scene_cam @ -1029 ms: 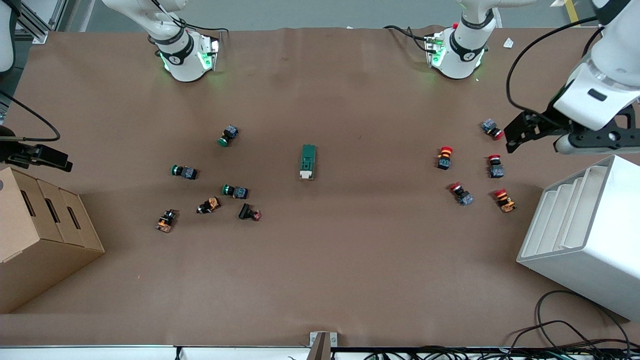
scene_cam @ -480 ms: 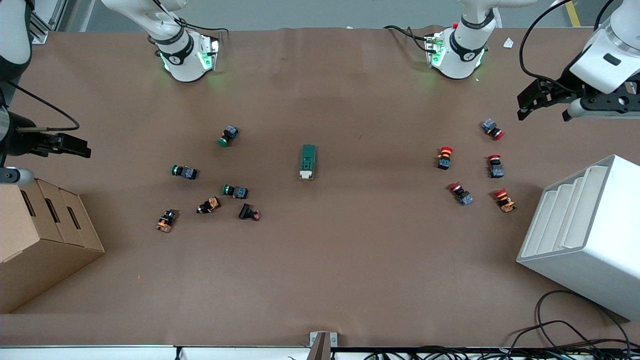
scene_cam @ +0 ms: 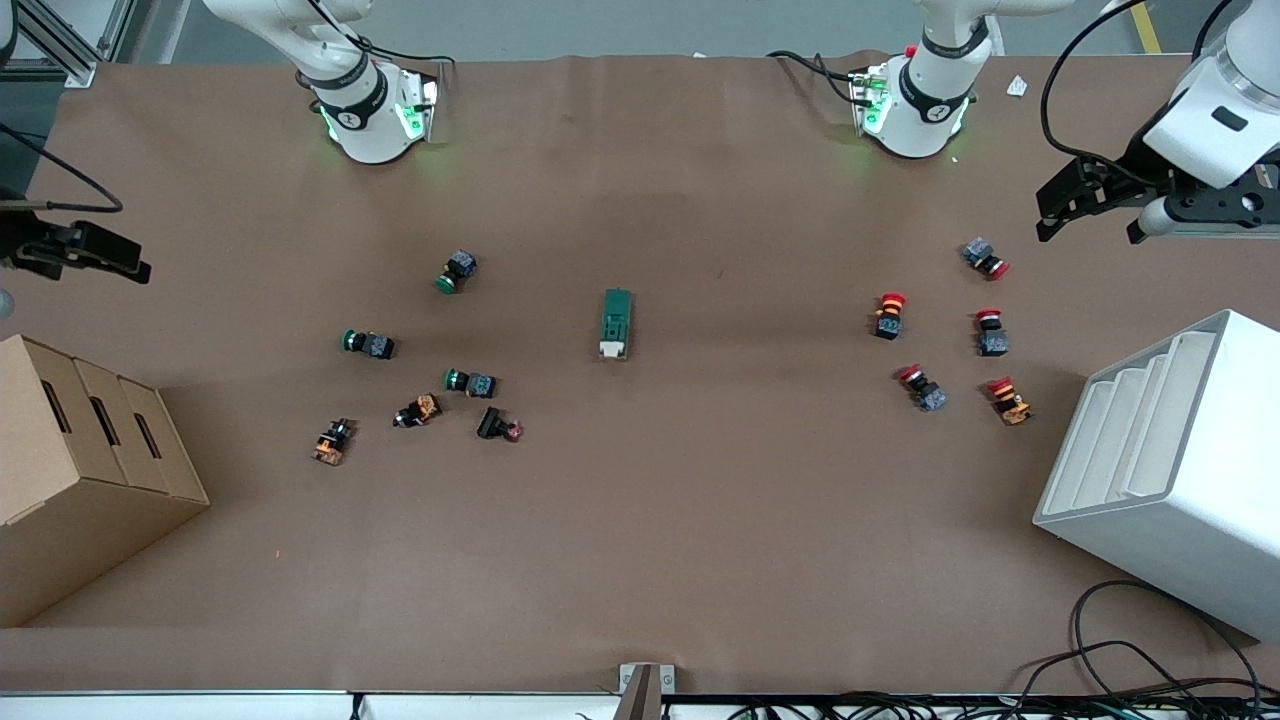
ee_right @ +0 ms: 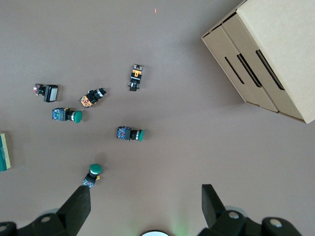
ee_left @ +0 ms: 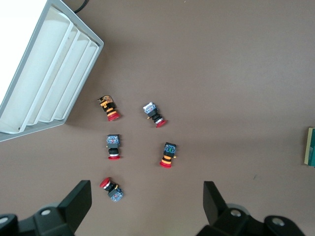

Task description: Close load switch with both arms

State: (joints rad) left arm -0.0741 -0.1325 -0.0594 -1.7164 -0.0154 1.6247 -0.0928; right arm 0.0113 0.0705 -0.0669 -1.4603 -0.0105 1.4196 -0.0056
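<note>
The load switch (scene_cam: 616,323), a dark-green block with a white toggle at the end nearer the front camera, lies alone at the table's middle. Only its edge shows in the left wrist view (ee_left: 311,146) and in the right wrist view (ee_right: 4,152). My left gripper (scene_cam: 1052,208) hangs open and empty over the left arm's end of the table, above a red-capped push-button (ee_left: 112,189). My right gripper (scene_cam: 122,258) hangs open and empty over the right arm's end, close to a green-capped push-button (ee_right: 92,175). Both are well apart from the switch.
Several red-capped push-buttons (scene_cam: 890,315) lie toward the left arm's end, next to a white slotted rack (scene_cam: 1170,470). Several green-capped and dark push-buttons (scene_cam: 470,382) lie toward the right arm's end, by a cardboard box (scene_cam: 80,470). Cables trail at the front corner.
Both grippers have moved toward the robots' edge of the table, the left one away from the white rack, the right one away from the cardboard box. The switch has not moved.
</note>
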